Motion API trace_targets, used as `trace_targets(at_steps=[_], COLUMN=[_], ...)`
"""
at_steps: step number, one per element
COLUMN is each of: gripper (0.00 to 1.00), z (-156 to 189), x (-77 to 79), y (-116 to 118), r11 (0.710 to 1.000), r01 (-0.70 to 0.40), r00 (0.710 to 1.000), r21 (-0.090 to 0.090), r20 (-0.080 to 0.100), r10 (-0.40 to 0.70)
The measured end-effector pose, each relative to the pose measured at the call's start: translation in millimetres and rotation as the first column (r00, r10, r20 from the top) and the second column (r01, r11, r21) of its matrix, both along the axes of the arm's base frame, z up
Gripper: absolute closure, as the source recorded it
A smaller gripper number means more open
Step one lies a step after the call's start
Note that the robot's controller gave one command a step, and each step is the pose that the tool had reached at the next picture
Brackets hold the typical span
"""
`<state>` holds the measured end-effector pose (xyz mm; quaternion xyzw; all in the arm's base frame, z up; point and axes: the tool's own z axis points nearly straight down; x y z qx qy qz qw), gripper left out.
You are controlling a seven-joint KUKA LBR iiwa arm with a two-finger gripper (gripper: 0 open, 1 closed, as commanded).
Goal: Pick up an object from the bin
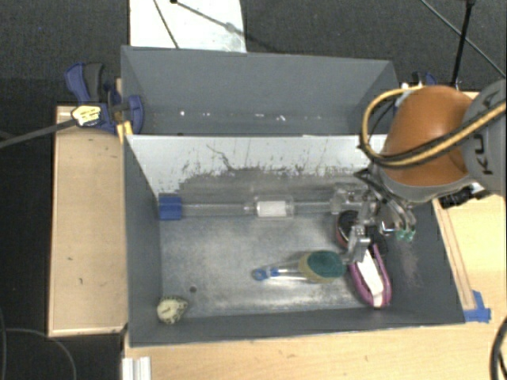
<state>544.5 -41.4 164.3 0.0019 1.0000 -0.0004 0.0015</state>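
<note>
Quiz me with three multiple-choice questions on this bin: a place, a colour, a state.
1. Where does the pale crumpled lump lie? A the bin's near-left corner B against the back wall C far-right corner
2. The cap on the clear tube is: A red B blue C yellow
3. The clear tube is: A upright B lying flat C lifted clear
Answers: 1 A, it sits where left and near walls meet; 2 B, blue at the tube's left end; 3 B, it rests along the back wall.

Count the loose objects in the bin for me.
4: a clear tube along the back wall, a teal-headed brush mid-front, a purple-and-white item front right by the gripper, a beige lump front left. The gripper may hide more.
</note>
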Motion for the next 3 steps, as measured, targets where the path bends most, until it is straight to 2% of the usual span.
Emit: trace_targets(at_steps=[1, 2, 3], gripper=[0.0, 1.0, 1.0], z=[-98, -94, 113], x=[-33.1, -30.6, -47.3], y=[10, 9, 37], r11=[0.99, 0.99, 0.984], r01=[0.143, 0.141, 0.179], r00=[0.99, 0.99, 0.984], r21=[0.001, 0.001, 0.003], r20=[-0.01, -0.002, 0.008], r10=[-0.143, -0.141, -0.179])
